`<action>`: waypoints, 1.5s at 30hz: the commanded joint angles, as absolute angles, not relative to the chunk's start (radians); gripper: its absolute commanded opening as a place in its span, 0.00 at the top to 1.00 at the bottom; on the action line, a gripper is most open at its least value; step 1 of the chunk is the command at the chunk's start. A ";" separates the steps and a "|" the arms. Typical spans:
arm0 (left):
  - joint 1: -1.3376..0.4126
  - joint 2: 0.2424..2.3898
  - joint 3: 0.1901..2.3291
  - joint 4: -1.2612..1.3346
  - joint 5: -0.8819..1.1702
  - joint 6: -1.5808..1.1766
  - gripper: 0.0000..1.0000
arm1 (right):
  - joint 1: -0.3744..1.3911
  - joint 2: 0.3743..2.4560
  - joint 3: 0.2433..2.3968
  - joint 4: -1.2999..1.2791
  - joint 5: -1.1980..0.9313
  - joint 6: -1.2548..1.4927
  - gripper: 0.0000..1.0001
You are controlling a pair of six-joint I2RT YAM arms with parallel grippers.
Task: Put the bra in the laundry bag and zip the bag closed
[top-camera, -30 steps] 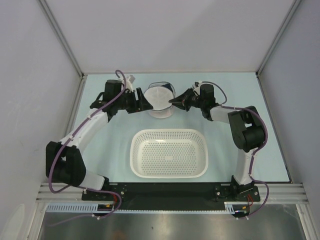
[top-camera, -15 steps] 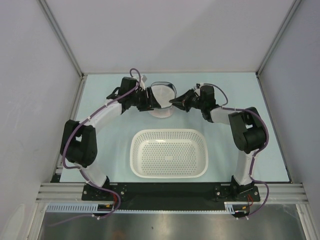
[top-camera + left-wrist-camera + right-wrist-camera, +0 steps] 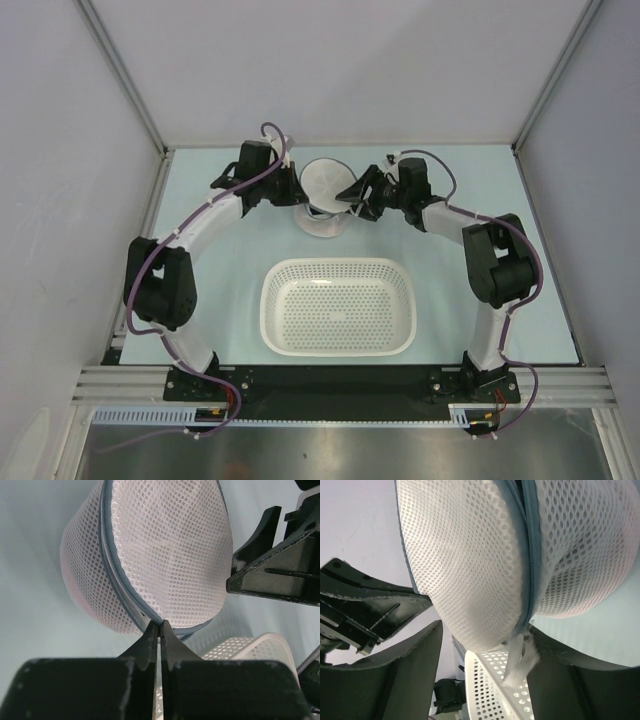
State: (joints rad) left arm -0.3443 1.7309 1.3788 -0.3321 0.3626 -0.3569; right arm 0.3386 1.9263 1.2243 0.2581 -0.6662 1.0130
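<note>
We count one bag (image 3: 325, 183), one basket (image 3: 338, 264), gap between. Left gripper (image 3: 160, 625) pinched together on bag's zip rim (image 3: 120, 587); right gripper (image 3: 348, 195) jaws apart, straddling opposite edge.

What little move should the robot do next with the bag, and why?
Probably pull the left gripper gently along the zip. It is shut on the zip rim of the bag, while the right gripper is open around the bag, holding nothing.
</note>
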 commanded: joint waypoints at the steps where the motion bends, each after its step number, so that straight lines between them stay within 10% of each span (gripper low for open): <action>1: -0.316 1.759 1.460 -0.347 0.406 -0.247 0.99 | 0.322 1.927 1.287 0.230 -0.718 0.926 0.39; 6: -0.314 1.833 1.594 -0.434 0.396 -0.184 0.91 | 0.324 1.942 1.298 0.285 -0.741 0.965 0.61; 10: -0.324 1.803 1.634 -0.498 0.273 -0.196 0.44 | 0.327 1.951 1.276 0.380 -0.755 1.070 0.81; 12: -0.354 1.766 1.626 -0.529 0.106 -0.212 0.37 | 0.328 1.948 1.250 0.443 -0.741 1.146 0.87; 22: -0.448 1.434 1.206 -0.279 0.274 -0.388 0.47 | 0.348 1.921 1.166 0.555 -0.689 1.331 0.93; 29: -0.581 1.548 1.259 -0.244 0.103 -0.376 0.37 | 0.373 1.907 1.120 0.624 -0.606 1.485 0.93; 45: -0.649 1.677 1.305 -0.184 -0.221 -0.364 0.53 | 0.399 1.910 1.089 0.690 -0.563 1.617 0.94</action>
State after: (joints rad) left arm -0.6395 1.6299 1.2392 -0.2375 -0.1543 -0.3660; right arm 0.3912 1.9465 1.0931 0.6197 -0.5690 1.5749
